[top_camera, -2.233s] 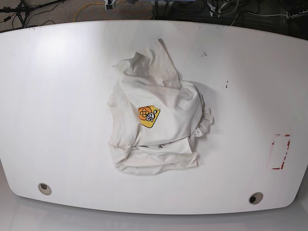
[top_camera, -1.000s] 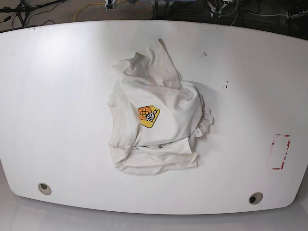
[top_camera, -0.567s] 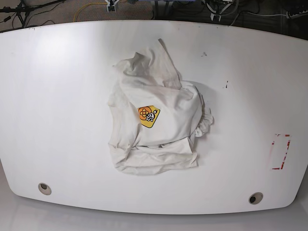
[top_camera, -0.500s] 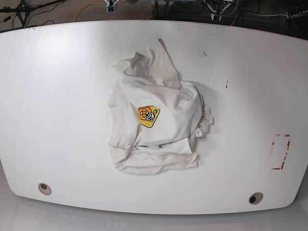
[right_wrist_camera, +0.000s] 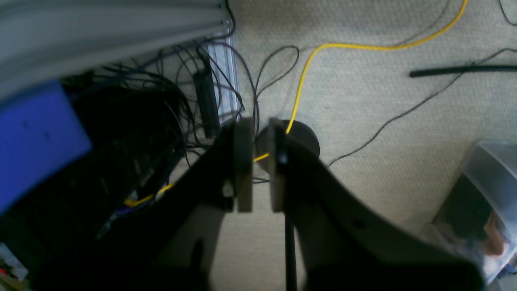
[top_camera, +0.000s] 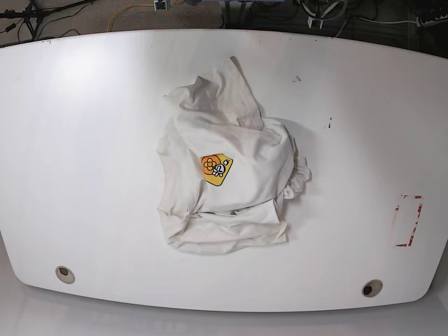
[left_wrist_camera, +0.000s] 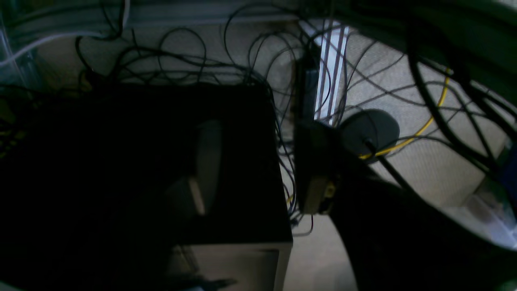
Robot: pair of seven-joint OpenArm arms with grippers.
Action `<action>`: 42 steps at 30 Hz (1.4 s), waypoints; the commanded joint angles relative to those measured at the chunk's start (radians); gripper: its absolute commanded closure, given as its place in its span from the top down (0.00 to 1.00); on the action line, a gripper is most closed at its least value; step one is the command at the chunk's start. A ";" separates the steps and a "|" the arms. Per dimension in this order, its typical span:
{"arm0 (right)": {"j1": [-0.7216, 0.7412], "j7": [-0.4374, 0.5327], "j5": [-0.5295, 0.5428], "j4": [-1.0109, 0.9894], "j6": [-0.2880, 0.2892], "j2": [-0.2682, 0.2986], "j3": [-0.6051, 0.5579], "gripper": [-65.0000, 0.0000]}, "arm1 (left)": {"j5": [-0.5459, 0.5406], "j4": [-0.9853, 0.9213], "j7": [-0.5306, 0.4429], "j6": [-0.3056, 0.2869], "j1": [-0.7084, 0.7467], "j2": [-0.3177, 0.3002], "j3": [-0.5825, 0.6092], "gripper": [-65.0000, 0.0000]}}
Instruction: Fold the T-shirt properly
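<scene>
The off-white T-shirt lies crumpled in the middle of the white table, with its yellow-orange badge facing up. Only the tips of both grippers show at the top edge of the base view. The right gripper shows in the right wrist view. Its jaws are empty and almost together, and it hangs over the carpet, away from the shirt. The left gripper shows dimly in the left wrist view. Its jaws stand apart and empty over a dark box and cables. The shirt is in neither wrist view.
A red-outlined rectangle is marked near the table's right edge. Two round holes sit near the front edge. Cables, a yellow cord and a clear bin lie on the floor.
</scene>
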 commanded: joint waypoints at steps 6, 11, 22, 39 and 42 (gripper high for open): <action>-0.071 0.030 0.003 0.123 -0.001 -0.003 0.000 0.10 | 0.000 0.079 -0.073 0.004 0.051 0.007 -0.020 0.46; -0.060 0.019 0.000 0.108 -0.002 0.000 -0.001 0.11 | 0.002 0.059 -0.043 0.001 0.028 0.012 -0.007 0.45; -0.058 0.020 0.001 0.088 0.002 0.000 0.003 0.12 | 0.008 -0.017 -0.046 0.005 0.020 0.007 -0.011 0.42; -0.181 0.035 0.002 0.267 0.000 0.000 0.002 0.11 | 0.007 0.179 -0.180 0.010 0.186 -0.005 -0.013 0.42; -0.208 0.035 0.002 0.302 -0.001 -0.001 0.002 0.11 | 0.008 0.256 -0.161 0.012 0.229 -0.007 -0.013 0.41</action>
